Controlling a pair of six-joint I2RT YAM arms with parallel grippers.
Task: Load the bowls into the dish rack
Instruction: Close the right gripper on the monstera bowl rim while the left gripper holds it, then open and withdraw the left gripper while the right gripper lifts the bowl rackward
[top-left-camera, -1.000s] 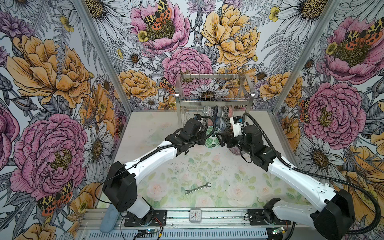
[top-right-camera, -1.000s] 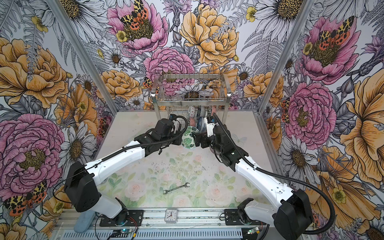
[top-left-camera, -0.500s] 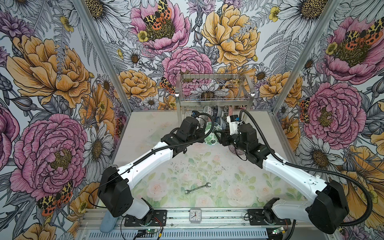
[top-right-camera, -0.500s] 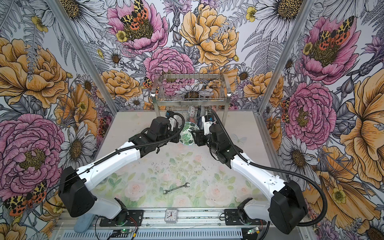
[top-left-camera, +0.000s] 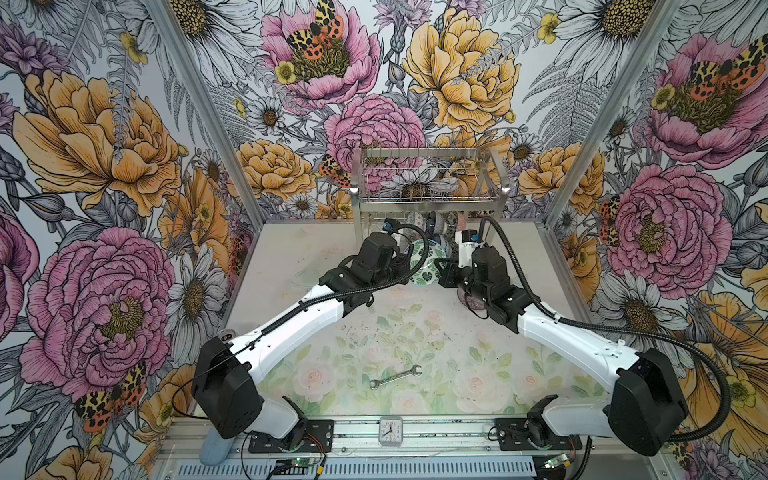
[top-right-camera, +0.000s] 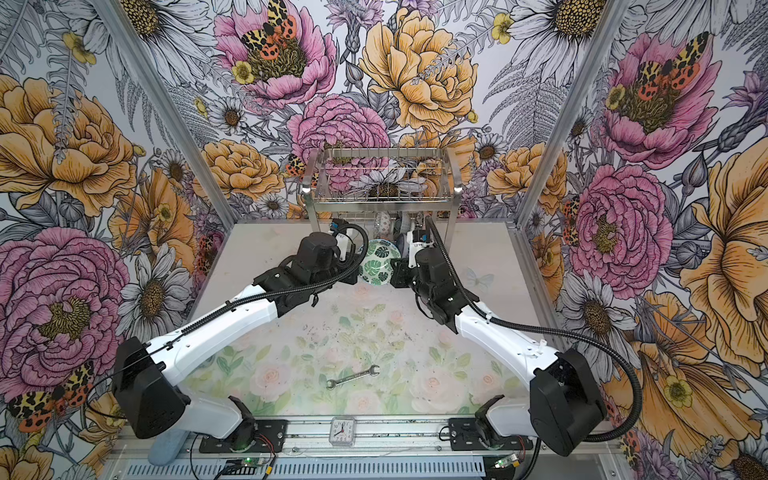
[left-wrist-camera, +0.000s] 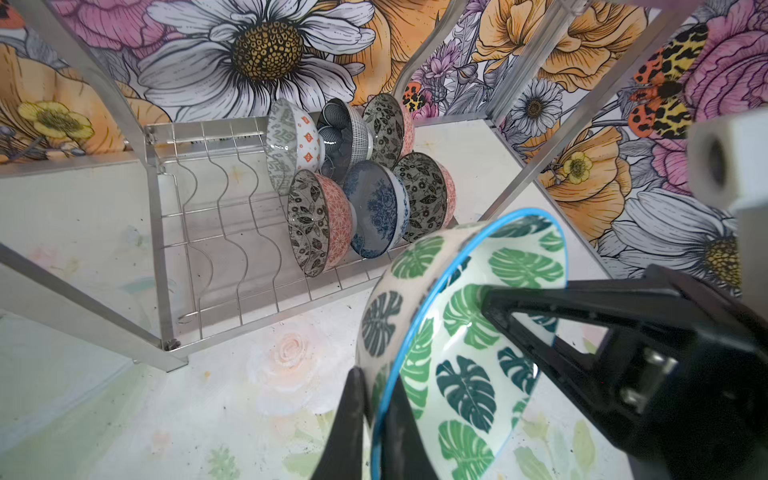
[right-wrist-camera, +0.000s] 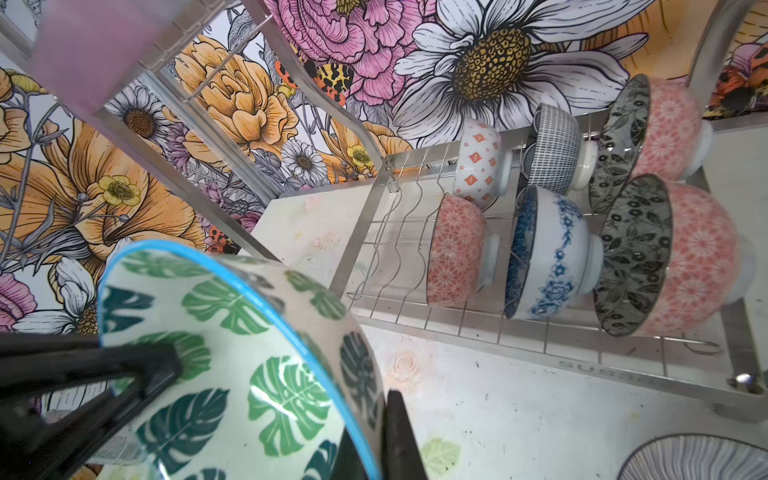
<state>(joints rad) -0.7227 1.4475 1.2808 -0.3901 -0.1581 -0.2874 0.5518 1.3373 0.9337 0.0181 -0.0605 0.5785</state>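
Observation:
A green leaf-patterned bowl (top-left-camera: 423, 266) (top-right-camera: 377, 266) with a blue rim hangs tilted on edge just in front of the dish rack (top-left-camera: 428, 200) (top-right-camera: 382, 200). My left gripper (left-wrist-camera: 376, 399) is shut on one side of the bowl's (left-wrist-camera: 469, 332) rim. On the opposite side of the bowl (right-wrist-camera: 249, 353), my right gripper (right-wrist-camera: 374, 432) is shut on the rim. Several patterned bowls (left-wrist-camera: 374, 208) (right-wrist-camera: 552, 249) stand on edge in the wavy slots of the rack's lower shelf (left-wrist-camera: 216, 232) (right-wrist-camera: 540, 336). The slots nearest my left gripper are bare.
A grey-striped bowl (right-wrist-camera: 698, 457) sits on the table near my right wrist. A wrench (top-left-camera: 395, 376) lies mid-table and a small clock (top-left-camera: 390, 430) stands at the front edge. The rack's upper basket (top-left-camera: 428, 174) overhangs the lower shelf, with its metal legs at the sides.
The right gripper has gone from open to shut on the green bowl's rim. Both arms and the bowl have moved only slightly.

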